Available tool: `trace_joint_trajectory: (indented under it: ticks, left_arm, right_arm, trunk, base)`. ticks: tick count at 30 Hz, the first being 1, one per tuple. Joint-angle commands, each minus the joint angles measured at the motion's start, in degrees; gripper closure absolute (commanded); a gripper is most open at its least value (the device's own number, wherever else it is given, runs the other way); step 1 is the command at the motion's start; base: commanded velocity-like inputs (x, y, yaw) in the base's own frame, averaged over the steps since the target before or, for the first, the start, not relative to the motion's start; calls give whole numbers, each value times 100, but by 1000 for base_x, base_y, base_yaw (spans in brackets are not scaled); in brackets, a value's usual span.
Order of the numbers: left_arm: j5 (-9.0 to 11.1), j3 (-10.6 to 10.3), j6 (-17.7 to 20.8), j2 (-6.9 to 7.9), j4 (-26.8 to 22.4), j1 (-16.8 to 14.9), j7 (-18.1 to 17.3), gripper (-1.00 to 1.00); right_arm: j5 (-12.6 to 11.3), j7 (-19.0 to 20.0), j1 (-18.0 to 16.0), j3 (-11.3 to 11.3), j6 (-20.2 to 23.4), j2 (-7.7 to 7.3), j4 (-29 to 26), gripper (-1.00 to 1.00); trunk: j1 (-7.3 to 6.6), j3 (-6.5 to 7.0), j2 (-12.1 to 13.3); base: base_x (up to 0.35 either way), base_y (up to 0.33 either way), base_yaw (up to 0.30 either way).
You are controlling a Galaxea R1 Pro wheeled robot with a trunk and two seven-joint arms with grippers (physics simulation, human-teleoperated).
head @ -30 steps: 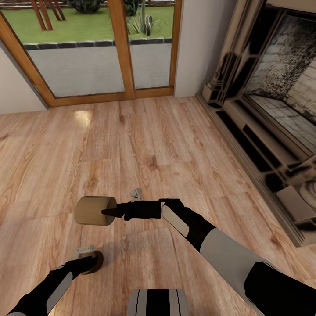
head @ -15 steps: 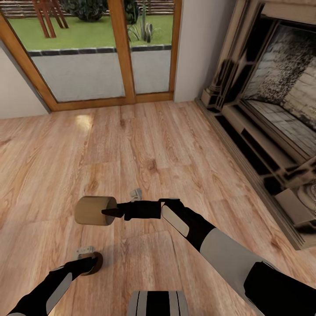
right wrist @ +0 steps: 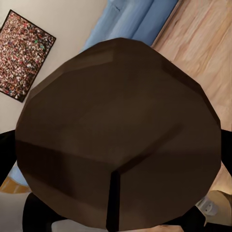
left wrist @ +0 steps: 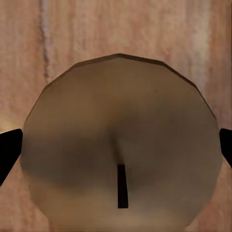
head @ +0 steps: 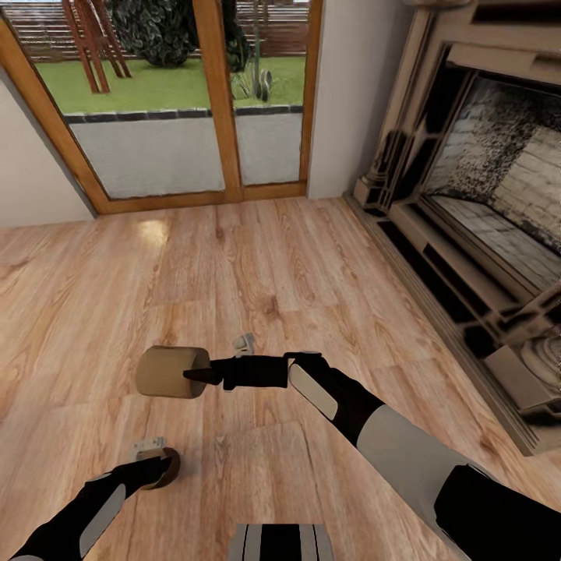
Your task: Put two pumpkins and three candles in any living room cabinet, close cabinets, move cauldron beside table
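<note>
Each gripper is clamped on a stubby beige candle: right gripper (head: 189, 375) on one candle (head: 166, 372), left gripper (head: 160, 466) on another candle (head: 167, 465).

My right arm (head: 374, 421): matte black shell with pale grey panels, one long oval inset on the forearm, a broad grey band nearer the elbow. Left arm (head: 86, 514): same black casing, a grey oval strip. Small pale bracket near each wrist. Trunk top (head: 280, 541): grey with black stripes.

Beige candle (head: 167, 372); orange-brown plank floor (head: 257, 265); black claw (head: 195, 375).
</note>
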Motion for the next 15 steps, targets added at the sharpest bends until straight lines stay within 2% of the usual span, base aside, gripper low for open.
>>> trace_joint_trajectory:
  ticks: [1,5,10,13,14,15]
  left_arm:
    - [41,-33,19,14,-9,-1,36,100]
    - [44,-5,36,41,-12,-1,49,100]
    - [33,425,81,53,-16,-1,38,100]
    - [28,539,96,66,-17,-1,36,100]
    - [31,560,102,94,-17,-1,35,100]
    - [51,587,252,205,-37,-1,29,100]
  right_arm:
    - [-60,2,-6,4,35,-4,6,100]
    - [-73,-29,-10,0,-297,-11,21,100]
    - [-128,-24,-11,-6,-455,-5,38,100]
    - [-141,-74,-10,-16,-481,-4,41,100]
    - [-152,-126,-7,-23,-524,-3,43,100]
    - [-163,-414,-7,-25,-608,-3,42,100]
  trunk:
    - [-3,19,0]
    - [-13,107,5]
    - [-26,218,12]
    - [-34,285,16]
    - [-37,307,17]
    - [-39,329,19]
  base:
    - [0,0,0]
    - [0,0,0]
    - [0,0,0]
    - [0,0,0]
    - [0,0,0]
    - [0,0,0]
